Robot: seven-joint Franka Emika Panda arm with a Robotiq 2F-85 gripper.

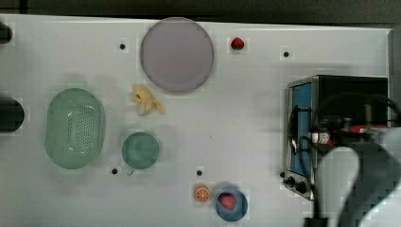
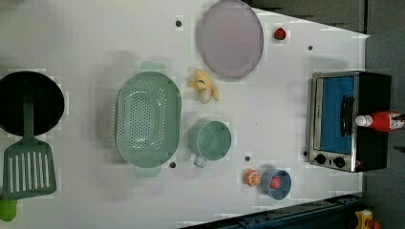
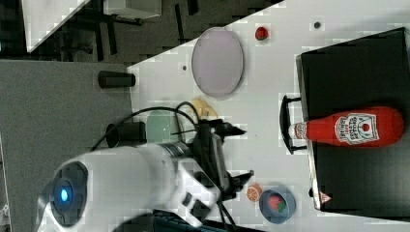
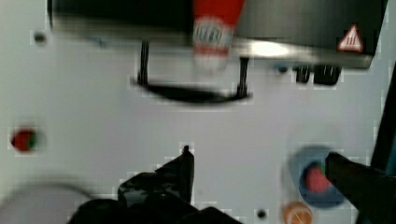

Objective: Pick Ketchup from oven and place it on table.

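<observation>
The ketchup point(image 3: 357, 127) lies on its side on top of the oven point(image 3: 358, 72), with its cap over the front edge above the handle. The gripper point(image 3: 238, 155) hangs over the table point(image 3: 270, 92) in front of the oven, its fingers wide apart and empty.

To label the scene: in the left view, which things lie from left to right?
Black pan → green colander → green cup → orange slice → blue bowl → oven, with the ketchup on top.
</observation>
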